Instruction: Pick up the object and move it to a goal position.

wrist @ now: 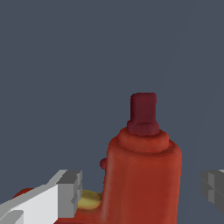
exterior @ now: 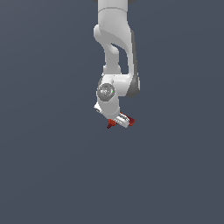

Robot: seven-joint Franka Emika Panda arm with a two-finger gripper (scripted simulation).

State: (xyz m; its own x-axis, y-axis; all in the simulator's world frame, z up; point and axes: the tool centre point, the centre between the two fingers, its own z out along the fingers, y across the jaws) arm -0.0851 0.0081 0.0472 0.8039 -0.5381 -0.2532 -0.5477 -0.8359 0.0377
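- Gripper [exterior: 120, 122] sits at the end of the down-reaching arm [exterior: 114, 48], mid-scene in the exterior view, with the object [exterior: 110, 124] between its tips, red showing on both sides.
- Wrist view: object [wrist: 143, 175] stands between the open fingers [wrist: 65, 194] with clear space left. The pads are not touching it, so I call the grip spread.
- My judgement: confirm firm contact before carrying it, and move slowly, since the irregular shape could twist.
- Only the wrist view shows the dark cap and a yellow patch; only the exterior view shows the arm's pose. No goal marker is visible.
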